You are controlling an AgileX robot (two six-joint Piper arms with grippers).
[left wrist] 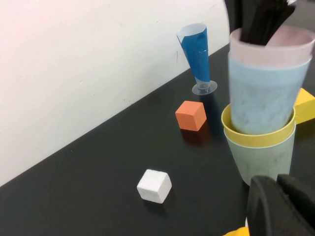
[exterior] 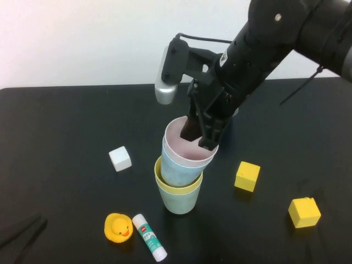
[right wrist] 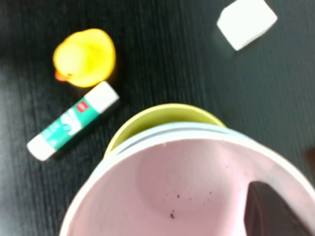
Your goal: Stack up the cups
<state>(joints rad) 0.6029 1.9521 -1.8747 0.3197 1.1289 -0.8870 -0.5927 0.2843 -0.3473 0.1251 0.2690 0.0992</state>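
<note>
— Where the right gripper (exterior: 201, 137) comes down at mid-table, what is it pinching?

— The pink cup (exterior: 186, 147), by the rim: one finger inside the wall, the other outside. That cup sits nested in the light blue cup (exterior: 177, 169), and the pair tilts a little inside the yellow cup (exterior: 165, 184), which is seated in the pale green cup (exterior: 180, 202) standing on the black table (exterior: 66, 132). So all four sit in one stack directly under the claw.

— Fully seated?

— The blue and pink pair stands well proud of the yellow rim; I cannot tell whether it has bottomed out.

— And around it?

— A white cube (exterior: 120, 158) lies to the claw's left, apart from the stack. Nearer the robot and left of the claw are a rubber duck (exterior: 118, 227) and, just beside it, a glue stick (exterior: 149, 237). To the claw's right sit two yellow blocks (exterior: 247, 176), the second (exterior: 304, 212) farther right and nearer the robot. Beyond the stack (seen from the left wrist only) are an orange cube (left wrist: 191, 115) and a dark-blue cone cup (left wrist: 197, 51) on a clear base.

— The other arm?

— The left gripper (left wrist: 275, 209) is raised at the near left edge, well apart from the stack, fingers pressed together on nothing.
</note>
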